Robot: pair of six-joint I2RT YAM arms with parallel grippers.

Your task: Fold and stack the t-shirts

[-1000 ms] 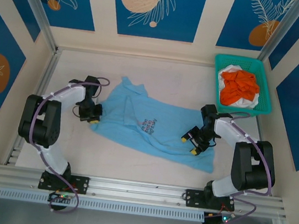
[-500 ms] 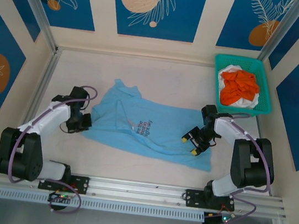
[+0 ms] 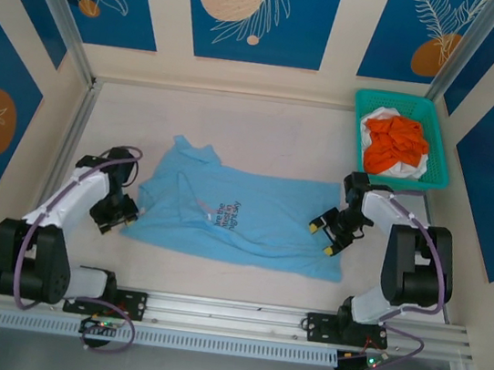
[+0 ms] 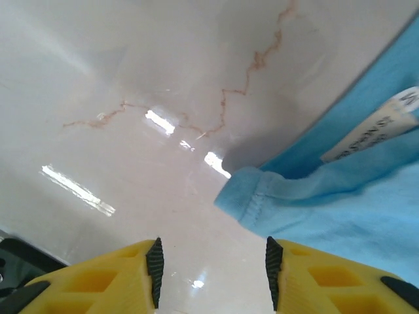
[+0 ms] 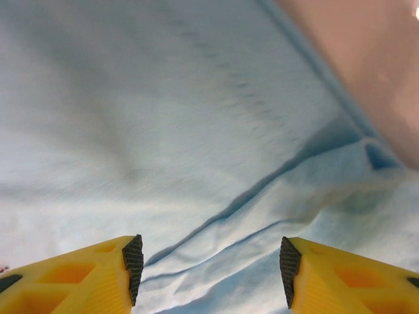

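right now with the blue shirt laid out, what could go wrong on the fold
The left gripper is open over bare table; the corner of the light blue shirt lies ahead of its fingers, not between them, so closing there may catch nothing. Under the open right gripper the cloth is creased, and a fold would likely press the creases in.

**Free:** bare table (image 3: 265, 123) betw. back wall and light blue t-shirt (image 3: 260, 219); narrow strip along near edge; L side round left gripper (image 3: 119, 219), jaws apart over bare top, shirt hem just beside.
**Obstacles:** shirt spread across centre, right gripper (image 3: 323, 236) low over its R edge, jaws apart; teal basket (image 3: 397, 98) in far-R corner, heaped w/ orange t-shirt (image 3: 396, 142) on white t-shirt (image 3: 404, 170); frame posts (image 3: 56, 6) at back corners.
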